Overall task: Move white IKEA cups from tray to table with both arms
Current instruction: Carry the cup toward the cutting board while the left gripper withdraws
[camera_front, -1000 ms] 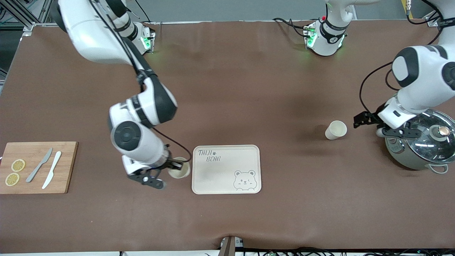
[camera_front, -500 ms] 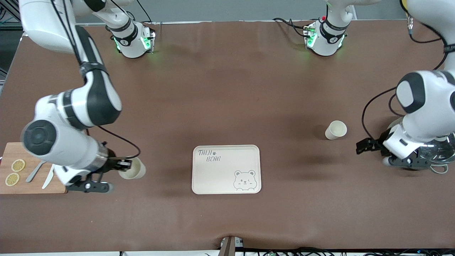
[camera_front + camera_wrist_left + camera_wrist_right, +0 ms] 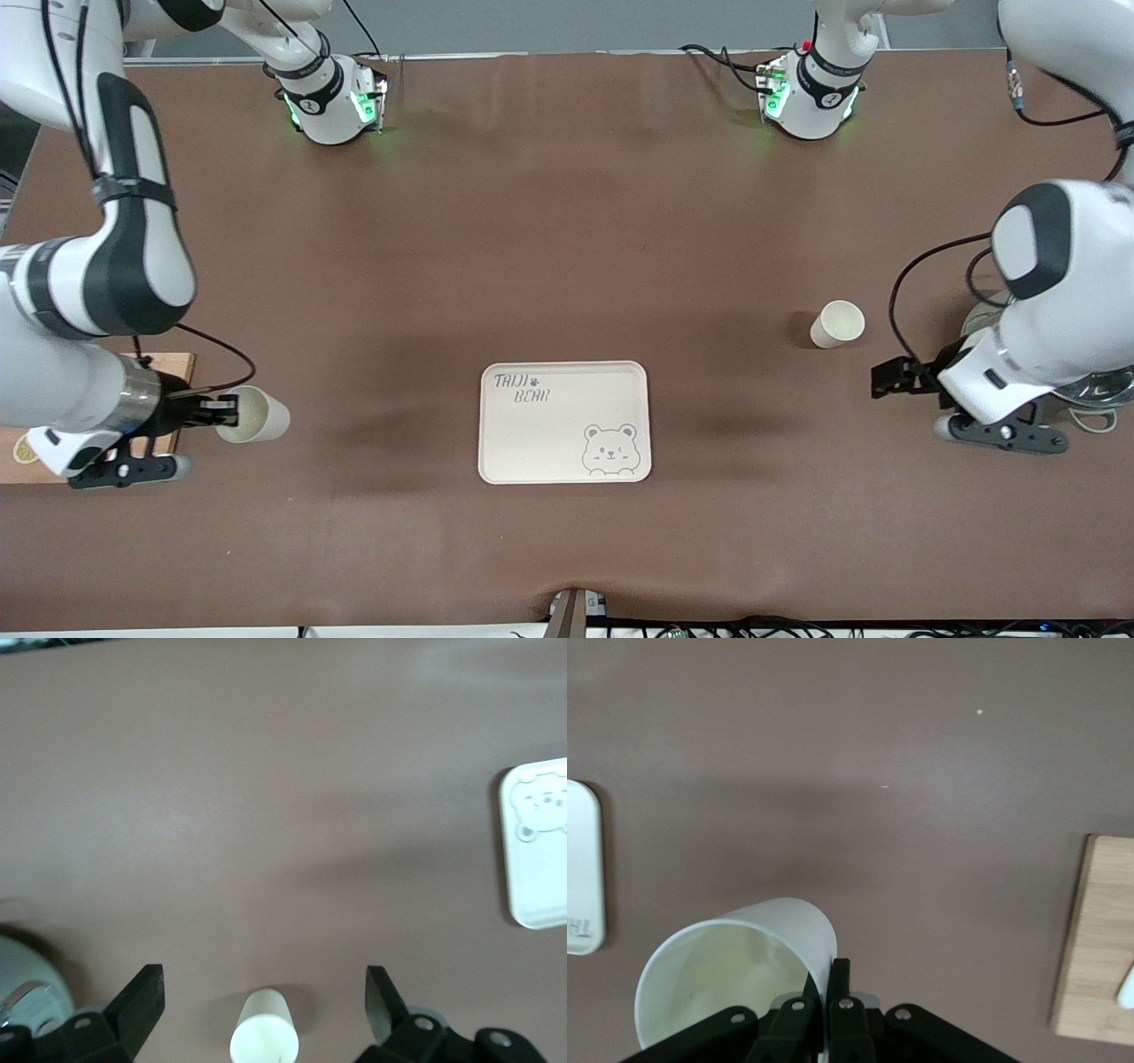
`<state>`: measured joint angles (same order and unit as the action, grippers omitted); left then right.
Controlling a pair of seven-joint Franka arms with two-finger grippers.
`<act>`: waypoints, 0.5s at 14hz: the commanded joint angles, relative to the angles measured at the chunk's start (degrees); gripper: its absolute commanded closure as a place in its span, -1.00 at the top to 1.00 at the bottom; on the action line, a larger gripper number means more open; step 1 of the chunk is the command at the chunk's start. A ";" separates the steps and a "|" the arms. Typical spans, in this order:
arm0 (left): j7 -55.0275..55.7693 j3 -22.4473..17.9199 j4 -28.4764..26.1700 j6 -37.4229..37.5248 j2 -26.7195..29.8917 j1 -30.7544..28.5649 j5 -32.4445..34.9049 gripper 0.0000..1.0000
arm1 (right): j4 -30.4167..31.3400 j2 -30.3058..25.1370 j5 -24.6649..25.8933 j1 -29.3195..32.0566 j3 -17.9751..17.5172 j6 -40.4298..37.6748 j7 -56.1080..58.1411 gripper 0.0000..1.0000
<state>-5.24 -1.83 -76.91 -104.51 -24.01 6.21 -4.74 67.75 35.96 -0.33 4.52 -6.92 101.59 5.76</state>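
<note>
While the right gripper (image 3: 226, 413) is pinched shut on the rim of one white cup (image 3: 254, 415), it holds that cup about upright in the air over the brown worktop (image 3: 567, 221), just beside the wooden cutting board (image 3: 164, 363) at the right arm's end; in the right wrist view the black fingers (image 3: 833, 997) meet on the cup's wall and the open mouth of the cup (image 3: 740, 970) faces the camera. At the left arm's end, the left gripper (image 3: 890, 379) hangs with its jaws wide apart and nothing between them, over the worktop near the second white cup (image 3: 836, 323), which stands upright on the worktop, apart from the gripper. A steel pot (image 3: 1094, 390) shows partly under the left arm. Between the two cups lies the bear-printed tray (image 3: 564, 422), nearer to the front camera than the standing cup, with nothing on it.
</note>
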 commanded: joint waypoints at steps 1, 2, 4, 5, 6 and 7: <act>0.32 0.07 -0.78 4.04 6.23 -0.41 1.22 1.00 | 7.02 -2.12 -1.17 3.64 -0.90 5.70 6.34 -1.00; 0.23 0.07 -0.79 5.97 7.91 -0.41 1.22 1.00 | 8.78 -2.03 -1.25 4.35 -0.90 8.25 8.28 -1.00; -0.21 0.07 -1.14 11.06 11.17 -0.41 1.31 1.00 | 11.60 -1.86 -1.17 4.71 -0.81 12.56 8.74 -1.00; -0.21 0.07 -1.92 11.52 12.57 -0.49 1.31 1.00 | 12.83 -1.77 -1.17 4.71 -0.81 14.67 8.74 -1.00; -0.30 0.07 -3.58 11.61 14.59 -0.50 1.31 1.00 | 14.06 -1.42 -1.17 4.71 -0.73 17.04 8.74 -1.00; -0.47 0.07 -5.86 11.52 16.78 -0.76 1.48 1.00 | 14.77 -0.54 -1.17 4.79 -0.73 18.81 8.74 -1.00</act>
<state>-5.24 -1.87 -77.56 -92.88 -11.83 5.74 -4.60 79.28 36.05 -0.95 8.62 -7.03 117.18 13.66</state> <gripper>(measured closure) 0.000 0.969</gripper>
